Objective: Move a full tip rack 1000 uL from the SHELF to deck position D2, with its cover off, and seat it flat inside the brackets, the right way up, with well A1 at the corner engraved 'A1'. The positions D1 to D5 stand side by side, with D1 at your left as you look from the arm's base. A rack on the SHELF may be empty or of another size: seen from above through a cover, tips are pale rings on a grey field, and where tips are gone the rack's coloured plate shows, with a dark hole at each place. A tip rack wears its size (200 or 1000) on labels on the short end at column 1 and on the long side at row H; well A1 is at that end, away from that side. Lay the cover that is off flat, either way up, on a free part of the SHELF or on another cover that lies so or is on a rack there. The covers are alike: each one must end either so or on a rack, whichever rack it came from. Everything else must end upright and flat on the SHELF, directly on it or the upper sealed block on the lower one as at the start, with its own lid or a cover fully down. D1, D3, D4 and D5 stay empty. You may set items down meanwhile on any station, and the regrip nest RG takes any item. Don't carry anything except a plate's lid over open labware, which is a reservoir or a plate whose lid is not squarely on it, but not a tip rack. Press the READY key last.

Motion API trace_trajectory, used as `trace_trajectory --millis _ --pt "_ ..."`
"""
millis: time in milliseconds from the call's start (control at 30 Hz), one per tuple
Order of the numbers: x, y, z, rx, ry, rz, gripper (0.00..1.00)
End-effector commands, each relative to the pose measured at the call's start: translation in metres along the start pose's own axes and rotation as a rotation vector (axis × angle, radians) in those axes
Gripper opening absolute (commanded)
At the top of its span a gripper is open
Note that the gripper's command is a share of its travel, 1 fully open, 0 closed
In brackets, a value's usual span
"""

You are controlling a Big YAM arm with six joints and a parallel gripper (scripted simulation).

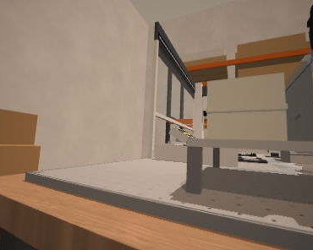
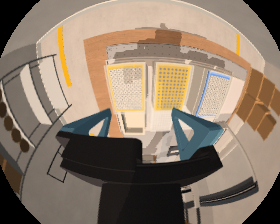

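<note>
Fingers spread wide, holding nothing, well above the yellow-framed tip racks (image 2: 172,86) beyond their tips.

Three tip racks (image 2: 172,86); two stacked cardboard boxes (image 1: 12,141).

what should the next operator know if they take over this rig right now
Gripper: open, holding nothing, high above the shelf.
Three racks lie side by side below: two yellow-framed ones and a blue-framed one. Sizes, fill and covers cannot be read from here.
Done: no rack visibly moved.
Left: pick the full 1000 rack, uncover it, seat it in D2, park the cover, press READY.
</note>
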State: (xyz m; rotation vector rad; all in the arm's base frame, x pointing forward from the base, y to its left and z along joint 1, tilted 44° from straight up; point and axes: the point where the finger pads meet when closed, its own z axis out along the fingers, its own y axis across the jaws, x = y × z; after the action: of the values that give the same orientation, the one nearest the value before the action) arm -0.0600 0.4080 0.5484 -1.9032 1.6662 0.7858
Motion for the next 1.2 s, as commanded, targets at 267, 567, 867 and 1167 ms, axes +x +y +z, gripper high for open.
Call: trace_trajectory --millis 267,567,867,1167 --pt "-0.014 -0.05 -0.017 0.013 -0.036 -0.027 1.0" --pt "-0.012 -0.072 -0.023 0.013 -0.052 -0.03 1.0" --pt "-0.012 -0.072 -0.023 0.013 -0.052 -0.03 1.0" --pt "-0.012 -0.072 -0.023 0.013 -0.052 -0.03 1.0"
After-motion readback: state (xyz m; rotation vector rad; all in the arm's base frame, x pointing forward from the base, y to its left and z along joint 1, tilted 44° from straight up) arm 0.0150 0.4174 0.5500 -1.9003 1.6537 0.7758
